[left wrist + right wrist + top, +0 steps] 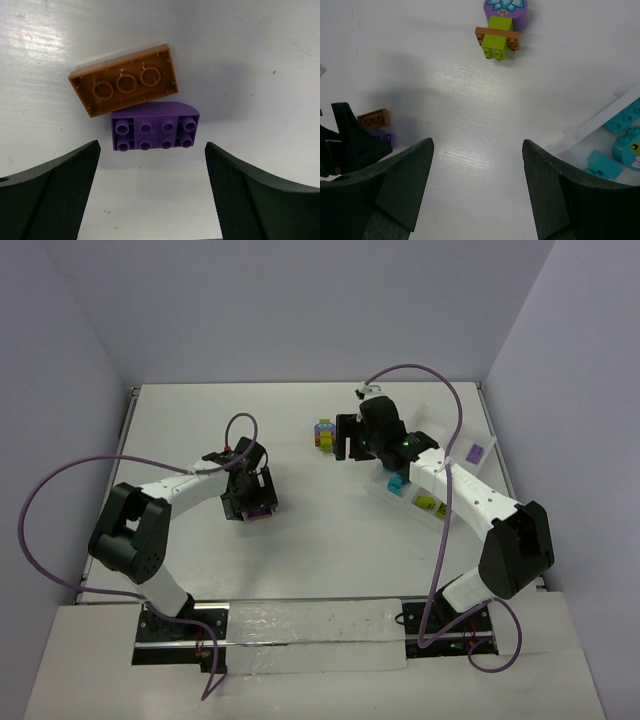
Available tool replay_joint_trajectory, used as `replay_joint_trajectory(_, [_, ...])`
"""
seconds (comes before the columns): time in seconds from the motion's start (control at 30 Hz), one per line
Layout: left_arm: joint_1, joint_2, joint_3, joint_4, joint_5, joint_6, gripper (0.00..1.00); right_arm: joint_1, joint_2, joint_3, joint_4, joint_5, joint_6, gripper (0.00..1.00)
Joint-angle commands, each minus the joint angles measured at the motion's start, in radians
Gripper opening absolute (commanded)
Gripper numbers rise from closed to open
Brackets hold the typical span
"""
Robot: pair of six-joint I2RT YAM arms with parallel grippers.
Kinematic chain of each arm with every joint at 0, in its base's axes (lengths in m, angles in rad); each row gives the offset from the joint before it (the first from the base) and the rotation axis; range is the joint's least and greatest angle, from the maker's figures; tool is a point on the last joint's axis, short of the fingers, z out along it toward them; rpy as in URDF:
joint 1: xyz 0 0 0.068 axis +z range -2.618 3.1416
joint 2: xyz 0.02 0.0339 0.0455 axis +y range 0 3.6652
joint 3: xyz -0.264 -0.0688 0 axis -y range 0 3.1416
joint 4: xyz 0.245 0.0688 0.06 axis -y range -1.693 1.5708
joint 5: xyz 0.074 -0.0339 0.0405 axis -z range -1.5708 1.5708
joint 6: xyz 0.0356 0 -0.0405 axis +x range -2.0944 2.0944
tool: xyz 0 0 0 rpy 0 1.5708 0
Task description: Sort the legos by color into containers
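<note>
Top view: purple cables (445,540) loop over the bench (300,560). The left tool (250,498) hangs over a purple brick (262,512) at mid-bench. The right tool (348,437) stands just beside a clump (325,433). The tray (486,443), partly under the right arm, holds cyan, lime, yellow and purple bricks.

Left wrist: the jaws gape wide and hold nothing. The purple brick, studs up, touches an orange brick (124,80) lying hollow-side up.

Right wrist: the jaws are apart and empty. The clump is ahead, a lime brick across an orange plate. Cyan bricks (625,117) lie in the tray at right.
</note>
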Motion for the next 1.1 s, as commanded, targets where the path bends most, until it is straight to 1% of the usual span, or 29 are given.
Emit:
replay_joint_trajectory(0.0, [-0.022, 0.031, 0.044, 0.016, -0.022, 0.013, 0.91, -0.013, -0.028, 0.045, -0.009, 0.059, -0.041, 0.79])
replay_joint_trajectory(0.23, [-0.046, 0.072, 0.068, 0.015, -0.025, 0.001, 0.89, -0.023, -0.008, 0.066, -0.016, 0.058, -0.031, 0.79])
replay_joint_trajectory(0.33, [-0.056, 0.086, 0.082, 0.028, -0.029, 0.009, 0.86, -0.023, 0.000, 0.070, -0.012, 0.053, -0.031, 0.79])
replay_joint_trajectory(0.5, [-0.078, 0.127, 0.130, 0.047, -0.019, 0.032, 0.86, -0.036, 0.003, 0.083, -0.020, 0.066, -0.020, 0.79])
replay_joint_trajectory(0.6, [-0.098, 0.156, 0.170, 0.063, 0.009, 0.045, 0.88, -0.078, -0.022, 0.066, -0.024, 0.045, 0.012, 0.79])
replay_joint_trajectory(0.7, [-0.109, 0.177, 0.207, 0.065, 0.027, 0.053, 0.93, -0.138, -0.066, 0.033, -0.020, 0.009, 0.025, 0.79])
replay_joint_trajectory(0.73, [-0.110, 0.177, 0.208, 0.064, 0.028, 0.057, 0.94, -0.140, -0.070, 0.023, -0.020, 0.005, 0.022, 0.79])
replay_joint_trajectory(0.83, [-0.112, 0.131, 0.207, 0.053, 0.028, 0.073, 0.97, -0.149, -0.101, -0.012, -0.042, -0.015, -0.013, 0.79])
replay_joint_trajectory(0.9, [-0.111, 0.087, 0.208, 0.027, -0.005, 0.074, 0.98, -0.145, -0.112, -0.033, -0.042, -0.047, -0.034, 0.79])
replay_joint_trajectory(0.97, [-0.103, 0.004, 0.195, 0.012, -0.018, 0.074, 0.98, -0.137, -0.116, -0.066, -0.039, -0.094, -0.051, 0.79])
replay_joint_trajectory(1.07, [-0.067, -0.121, 0.177, -0.020, -0.011, 0.065, 0.98, -0.115, -0.088, -0.078, -0.063, -0.113, -0.072, 0.79])
